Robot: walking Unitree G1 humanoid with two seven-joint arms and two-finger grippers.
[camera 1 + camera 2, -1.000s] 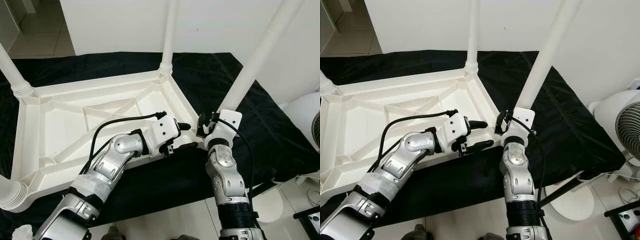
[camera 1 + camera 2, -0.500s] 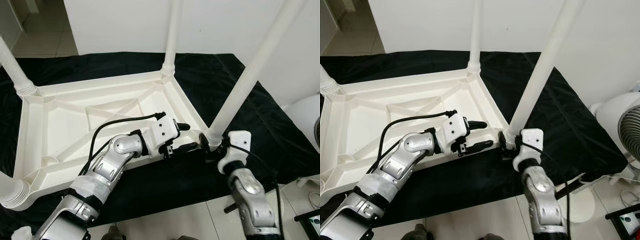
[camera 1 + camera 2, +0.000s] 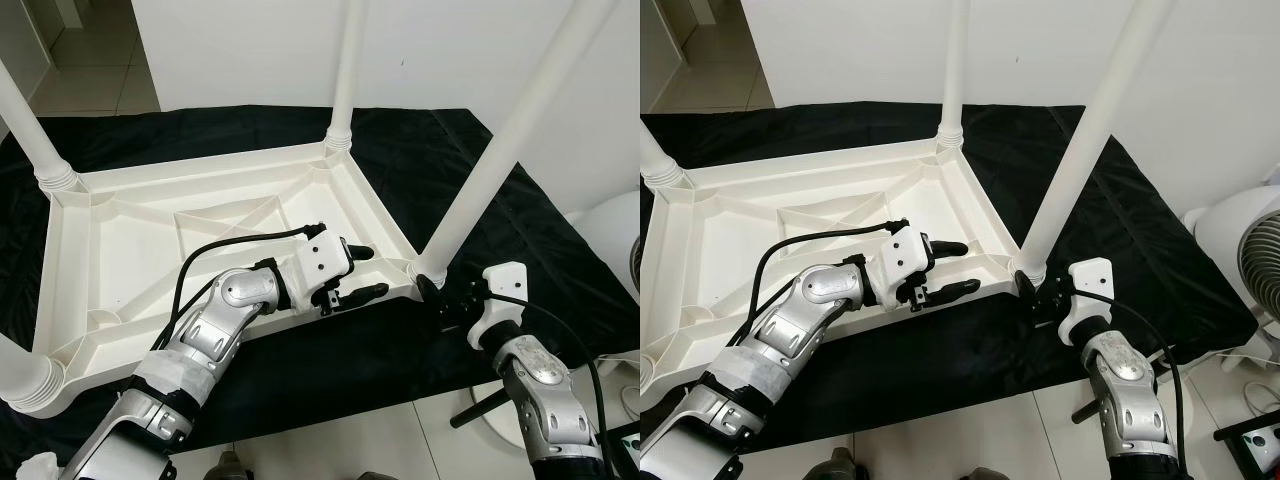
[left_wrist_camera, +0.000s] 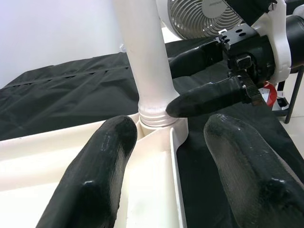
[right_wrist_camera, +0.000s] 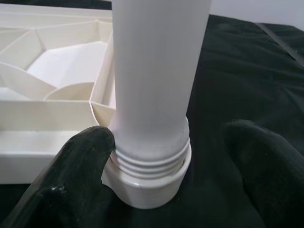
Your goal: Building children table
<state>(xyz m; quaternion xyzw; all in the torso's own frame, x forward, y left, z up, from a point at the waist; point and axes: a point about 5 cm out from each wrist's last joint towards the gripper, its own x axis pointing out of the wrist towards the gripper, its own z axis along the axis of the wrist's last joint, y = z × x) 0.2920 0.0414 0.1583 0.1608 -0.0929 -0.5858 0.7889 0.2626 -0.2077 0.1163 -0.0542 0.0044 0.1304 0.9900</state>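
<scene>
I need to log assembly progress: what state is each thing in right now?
Tabletop: upside down on black cloth.
Near-right leg: standing in its corner socket, threads showing.
Far leg: seated upright.
Left gripper: open, straddling tabletop rim.
Right gripper: open around leg base.

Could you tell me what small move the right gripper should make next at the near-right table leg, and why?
Probably close the right gripper on the leg and twist: its open fingers straddle the base, and threads show above the socket.
</scene>
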